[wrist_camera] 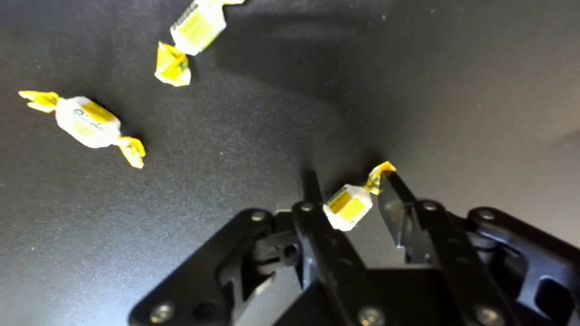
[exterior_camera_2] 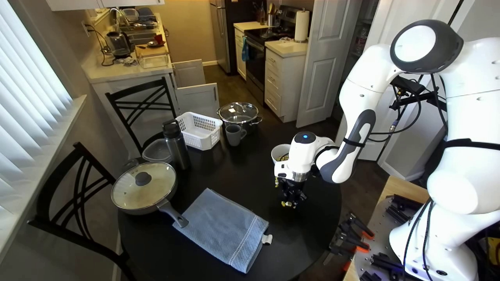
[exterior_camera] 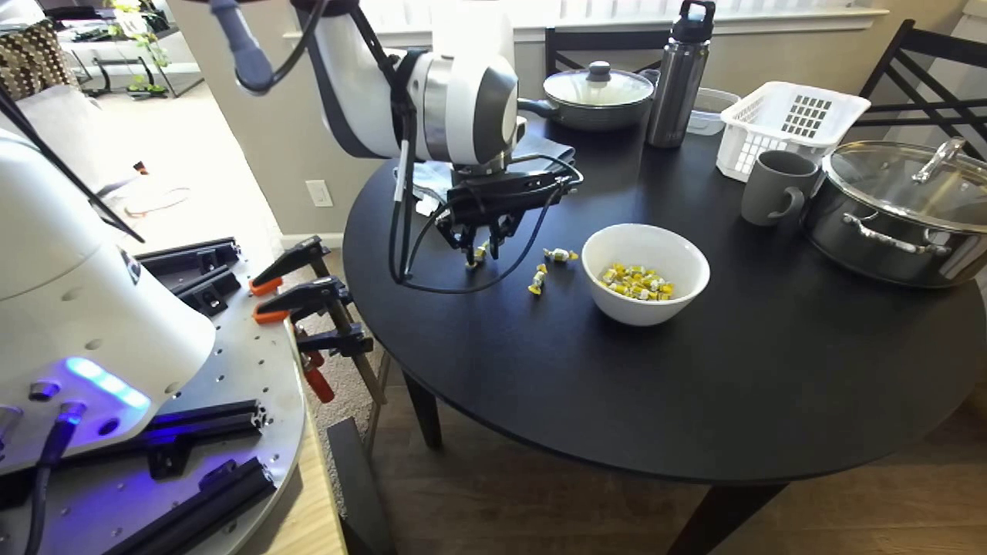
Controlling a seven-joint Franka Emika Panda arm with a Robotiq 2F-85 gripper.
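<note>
Wrapped candy (wrist_camera: pixel 348 207) on tabletop (exterior_camera: pixel 732 385), between jaws of end effector (wrist_camera: pixel 351 176), spread around it; contact unclear. Two loose candies (wrist_camera: pixel 88 122) nearby. White bowl (exterior_camera: pixel 640 311) beside those, holding yellow-wrapped candies (exterior_camera: pixel 636 283). Farther out: lidded pot (exterior_camera: pixel 883 240).

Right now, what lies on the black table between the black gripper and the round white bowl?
Two yellow-and-white wrapped candies lie between the gripper and the bowl, in an exterior view.
</note>
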